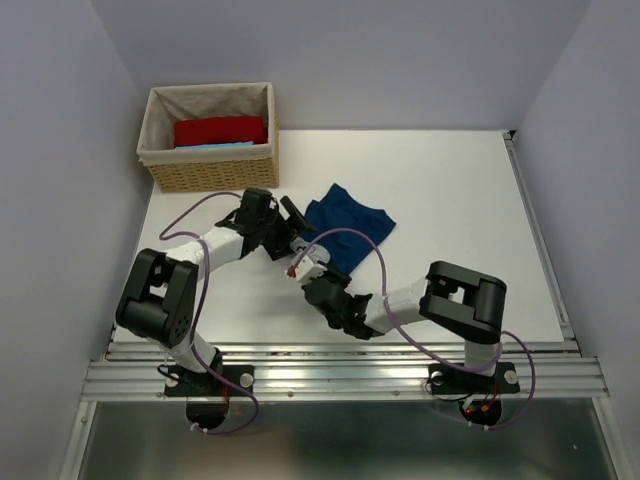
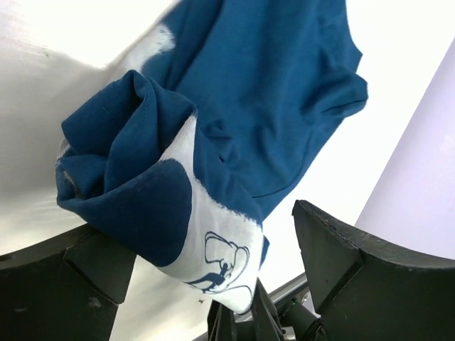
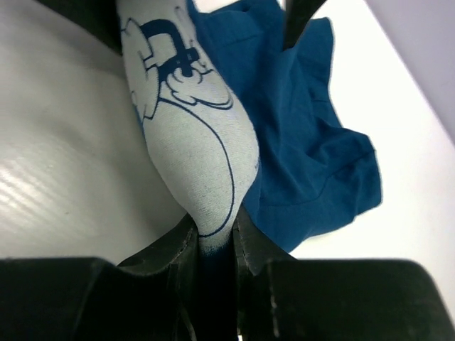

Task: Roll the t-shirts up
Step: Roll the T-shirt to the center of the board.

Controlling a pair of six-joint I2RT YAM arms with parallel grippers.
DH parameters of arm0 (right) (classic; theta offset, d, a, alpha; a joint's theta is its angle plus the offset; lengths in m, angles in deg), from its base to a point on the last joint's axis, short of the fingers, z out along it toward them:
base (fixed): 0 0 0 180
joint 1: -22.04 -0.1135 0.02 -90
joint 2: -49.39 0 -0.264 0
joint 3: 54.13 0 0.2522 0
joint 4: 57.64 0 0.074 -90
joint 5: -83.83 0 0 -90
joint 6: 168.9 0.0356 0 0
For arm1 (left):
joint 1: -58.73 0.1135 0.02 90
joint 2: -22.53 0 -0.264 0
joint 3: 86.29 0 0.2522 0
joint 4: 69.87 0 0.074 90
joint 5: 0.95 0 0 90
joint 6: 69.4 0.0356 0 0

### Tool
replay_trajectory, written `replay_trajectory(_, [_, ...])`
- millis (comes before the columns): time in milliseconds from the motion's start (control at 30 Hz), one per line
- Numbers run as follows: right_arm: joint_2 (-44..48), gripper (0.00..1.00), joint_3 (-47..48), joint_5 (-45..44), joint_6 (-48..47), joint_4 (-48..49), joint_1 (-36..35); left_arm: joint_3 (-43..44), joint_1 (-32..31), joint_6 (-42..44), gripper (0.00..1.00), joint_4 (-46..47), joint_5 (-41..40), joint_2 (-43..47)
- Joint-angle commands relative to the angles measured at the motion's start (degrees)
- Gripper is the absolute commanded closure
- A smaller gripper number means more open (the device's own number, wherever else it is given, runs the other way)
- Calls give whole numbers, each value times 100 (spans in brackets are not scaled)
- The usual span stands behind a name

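A blue t-shirt (image 1: 352,216) with a white printed patch lies bunched on the white table (image 1: 450,200), its near end rolled up. My right gripper (image 1: 318,268) is shut on the white printed end (image 3: 192,142) of the roll, its jaws pinching the cloth at the tip (image 3: 213,234). My left gripper (image 1: 292,218) is open, its jaws wide apart around the rolled end (image 2: 128,177); the roll rests against the left finger (image 2: 64,284). The loose part of the shirt (image 2: 270,92) spreads out beyond. The right gripper's fingers (image 2: 238,320) show under the patch.
A wicker basket (image 1: 210,170) with a cloth lining stands at the back left, close behind the left arm. It holds a folded red cloth (image 1: 220,130) and a light blue one under it. Walls close in the table on the left, back and right.
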Motion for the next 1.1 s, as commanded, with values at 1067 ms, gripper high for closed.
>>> replay_trajectory(1067, [515,99,1362,7319,3735,-2929,2837,25,537,781,3,-611,215,1276])
